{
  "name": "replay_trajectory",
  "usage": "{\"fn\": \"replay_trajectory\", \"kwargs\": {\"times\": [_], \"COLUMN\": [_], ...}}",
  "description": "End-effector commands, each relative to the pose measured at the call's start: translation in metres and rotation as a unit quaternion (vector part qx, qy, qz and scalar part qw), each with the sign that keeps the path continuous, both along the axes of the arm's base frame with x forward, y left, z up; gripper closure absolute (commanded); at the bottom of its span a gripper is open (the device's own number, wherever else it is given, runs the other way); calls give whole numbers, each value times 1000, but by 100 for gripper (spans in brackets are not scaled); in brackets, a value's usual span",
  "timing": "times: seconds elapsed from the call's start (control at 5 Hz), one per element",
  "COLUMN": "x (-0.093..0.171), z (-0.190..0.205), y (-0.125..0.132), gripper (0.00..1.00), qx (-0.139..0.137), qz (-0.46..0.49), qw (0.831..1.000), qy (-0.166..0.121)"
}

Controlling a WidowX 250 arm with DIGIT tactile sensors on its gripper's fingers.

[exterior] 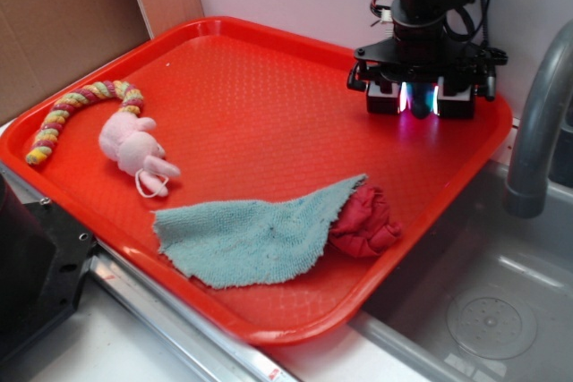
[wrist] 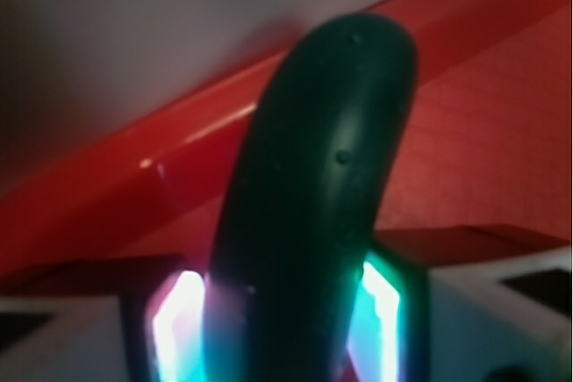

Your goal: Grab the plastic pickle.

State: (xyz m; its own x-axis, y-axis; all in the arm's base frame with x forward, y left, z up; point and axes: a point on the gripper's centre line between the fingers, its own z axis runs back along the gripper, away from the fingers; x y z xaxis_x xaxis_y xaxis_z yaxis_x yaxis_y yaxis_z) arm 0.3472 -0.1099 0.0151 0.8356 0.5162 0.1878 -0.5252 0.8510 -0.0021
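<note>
The plastic pickle (wrist: pixel 313 194) fills the wrist view, a dark green glossy oblong with small bumps, pinched between two glowing pads (wrist: pixel 183 324). In the exterior view my gripper (exterior: pixel 419 101) stands at the tray's far right corner, pointing down, shut on the pickle (exterior: pixel 420 106), of which only a dark tip shows between the lit fingers just above the red tray (exterior: pixel 269 105). Whether the tip touches the tray I cannot tell.
On the tray lie a teal cloth (exterior: pixel 246 239) over a red rag (exterior: pixel 367 221), a pink plush toy (exterior: pixel 134 145) and a braided rope (exterior: pixel 76 109). A grey faucet (exterior: pixel 542 123) and a sink (exterior: pixel 483 310) stand to the right, with the tray rim and a wall close behind the gripper.
</note>
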Motion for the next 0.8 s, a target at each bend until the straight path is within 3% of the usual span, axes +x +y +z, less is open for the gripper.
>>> {"fn": "replay_trajectory", "kwargs": {"times": [0.0,0.2,0.4,0.6], "x": [-19,-39,-61,-97], "z": [59,108,160,200], "y": [16,40,76,105], "gripper": [100,100,100,100], "qx": [3,-40,-11,-41], "qz": [-60,-127,-162,-216], "qw": [998,991,986,976], "qy": [-7,19,43,12]}}
